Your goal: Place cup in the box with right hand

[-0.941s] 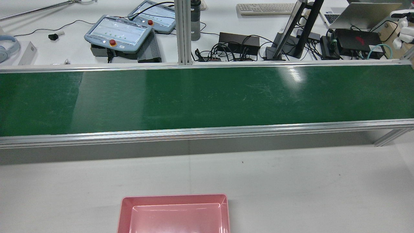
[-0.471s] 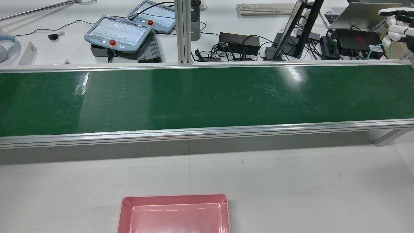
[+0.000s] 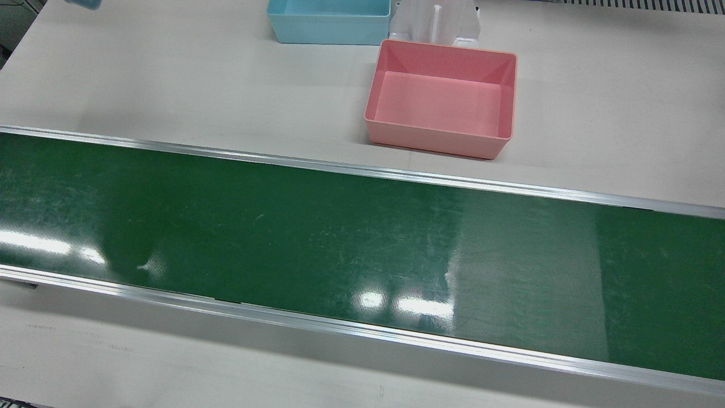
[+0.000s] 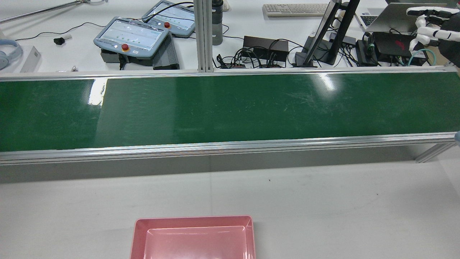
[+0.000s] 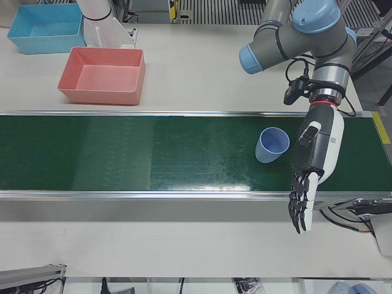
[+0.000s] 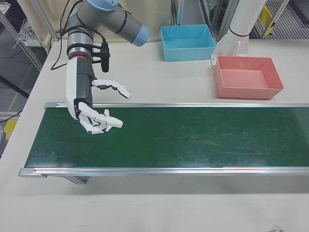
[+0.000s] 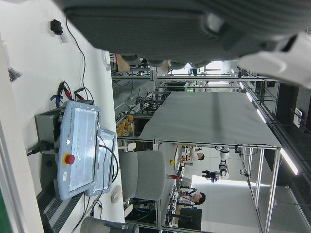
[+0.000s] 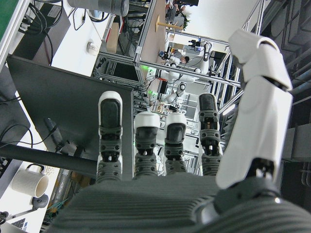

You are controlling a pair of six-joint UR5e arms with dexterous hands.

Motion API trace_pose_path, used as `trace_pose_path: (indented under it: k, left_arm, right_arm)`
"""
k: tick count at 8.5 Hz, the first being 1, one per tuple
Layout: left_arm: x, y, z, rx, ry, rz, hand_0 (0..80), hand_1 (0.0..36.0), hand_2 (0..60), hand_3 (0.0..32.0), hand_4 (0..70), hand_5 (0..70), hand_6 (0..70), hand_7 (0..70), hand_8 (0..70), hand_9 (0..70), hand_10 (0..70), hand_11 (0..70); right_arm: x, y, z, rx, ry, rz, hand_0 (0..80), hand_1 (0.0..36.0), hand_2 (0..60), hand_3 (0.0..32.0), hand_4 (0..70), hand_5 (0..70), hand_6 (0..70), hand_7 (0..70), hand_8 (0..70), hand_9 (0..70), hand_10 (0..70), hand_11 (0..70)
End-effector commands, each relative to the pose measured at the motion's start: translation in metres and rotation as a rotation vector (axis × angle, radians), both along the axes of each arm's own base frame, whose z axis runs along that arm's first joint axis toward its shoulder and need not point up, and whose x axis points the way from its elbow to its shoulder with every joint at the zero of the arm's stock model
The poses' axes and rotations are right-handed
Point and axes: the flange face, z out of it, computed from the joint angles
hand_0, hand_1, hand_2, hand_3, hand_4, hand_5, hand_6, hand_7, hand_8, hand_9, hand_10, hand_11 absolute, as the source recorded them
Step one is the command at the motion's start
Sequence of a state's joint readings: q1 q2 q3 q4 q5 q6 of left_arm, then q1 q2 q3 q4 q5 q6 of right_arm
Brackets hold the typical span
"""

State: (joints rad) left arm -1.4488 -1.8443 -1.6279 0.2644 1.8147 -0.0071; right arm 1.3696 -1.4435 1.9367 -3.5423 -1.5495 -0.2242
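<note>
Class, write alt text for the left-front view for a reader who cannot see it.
A robot's left hand hangs open, fingers pointing down, beside a blue cup standing on a green conveyor belt. A pink box sits empty on the white table beyond.

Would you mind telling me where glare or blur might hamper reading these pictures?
Front view: bright lamp reflections sit on the glossy green conveyor belt near its lower edge. Rear view: white glare patches on the belt at left and upper right. Left hand view: the dark robot hand fills the top, close and blurred. Right hand view: the robot hand is close and blurred at the bottom.
</note>
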Motion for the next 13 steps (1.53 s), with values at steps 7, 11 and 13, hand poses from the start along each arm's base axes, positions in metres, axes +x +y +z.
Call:
trace_pose_path:
  k: [7,11,13]
  left_arm:
    - [0.000,0.000,-0.002,0.003,0.001,0.001,0.0,0.0,0.0,0.0,0.0,0.0,0.0,0.0,0.0,0.0,0.0,0.0]
    - [0.000,0.000,-0.001,0.001,0.001,0.001,0.0,0.0,0.0,0.0,0.0,0.0,0.0,0.0,0.0,0.0,0.0,0.0]
    - [0.000,0.000,-0.001,0.003,-0.001,0.001,0.0,0.0,0.0,0.0,0.0,0.0,0.0,0.0,0.0,0.0,0.0,0.0]
  right_arm:
    - [0.002,-0.045,-0.006,-0.005,-0.002,0.020,52.9,22.6,25.0,0.0,18.6,12.5,27.2,70.0,47.4,70.0,32.0,46.9]
    - [0.001,-0.048,-0.007,-0.002,-0.001,0.019,53.0,21.8,20.8,0.0,15.4,12.8,26.9,70.0,48.1,70.0,33.4,48.8]
    - [0.004,-0.047,-0.005,-0.005,-0.001,0.023,53.0,21.7,20.6,0.0,17.4,12.8,27.1,70.0,48.4,70.0,33.7,49.0]
